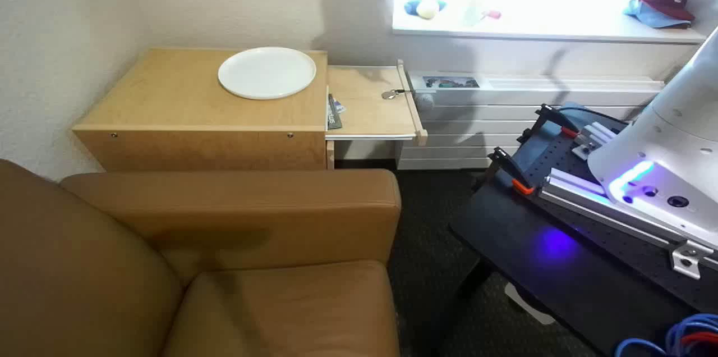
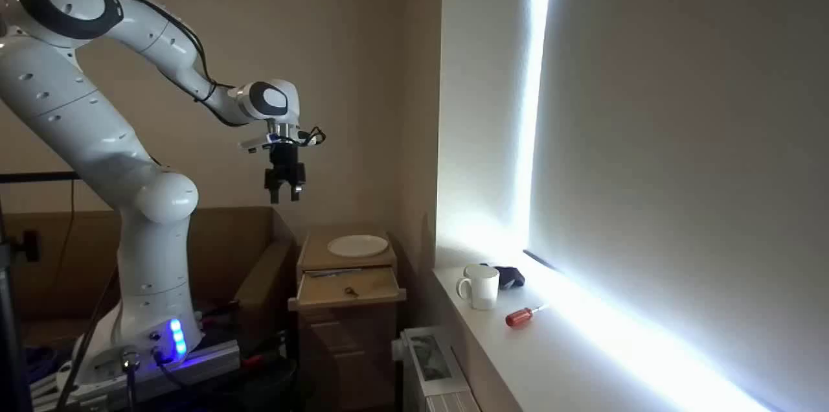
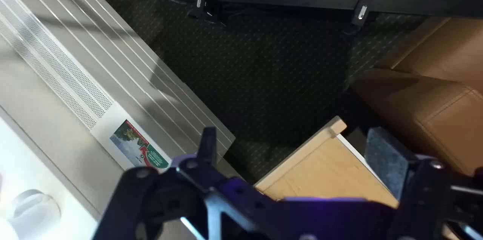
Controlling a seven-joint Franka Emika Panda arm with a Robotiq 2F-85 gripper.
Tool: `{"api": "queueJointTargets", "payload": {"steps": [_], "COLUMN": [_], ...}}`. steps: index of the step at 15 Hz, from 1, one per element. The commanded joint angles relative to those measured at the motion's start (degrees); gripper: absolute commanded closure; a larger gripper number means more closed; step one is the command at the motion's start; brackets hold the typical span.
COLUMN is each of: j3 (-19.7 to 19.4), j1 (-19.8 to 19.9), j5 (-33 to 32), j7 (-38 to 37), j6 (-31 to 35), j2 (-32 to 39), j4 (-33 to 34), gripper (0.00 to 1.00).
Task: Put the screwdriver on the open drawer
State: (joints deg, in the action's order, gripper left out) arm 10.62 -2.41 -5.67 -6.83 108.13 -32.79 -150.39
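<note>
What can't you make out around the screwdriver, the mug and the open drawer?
Screwdriver: in an exterior view its tip is lost in bright glare.
Mug: in an exterior view its near side hides the inner bottom.
Open drawer: in the wrist view the hand covers part.
Grey strip in that drawer: in an exterior view its markings are too small to read.
</note>
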Motion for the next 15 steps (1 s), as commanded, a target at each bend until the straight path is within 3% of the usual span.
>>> {"api": "queueJointTargets", "payload": {"steps": [1,2,9,12,13,15], "j3": [-0.98,-2.24,-18.34,-25.25,-22.59,-25.48], "j1": [-1.08,2.07,14.77,18.53,17.16,18.64], "j5": [-0.52,-0.40,-3.21,0.41,-2.03,-0.91], "j7": [-0.50,-4.55,-3.53,-0.60,-2.74,-0.91], "j6": [-0.14,3.47,4.75,-0.81,3.17,1.31], "j2": [0.13,3.95,13.90,20.52,15.01,18.15], "j4": [0.08,1.88,8.45,17.50,10.65,14.93], "gripper": [0.00,0.00,0.00,0.00,0.00,0.00]}}
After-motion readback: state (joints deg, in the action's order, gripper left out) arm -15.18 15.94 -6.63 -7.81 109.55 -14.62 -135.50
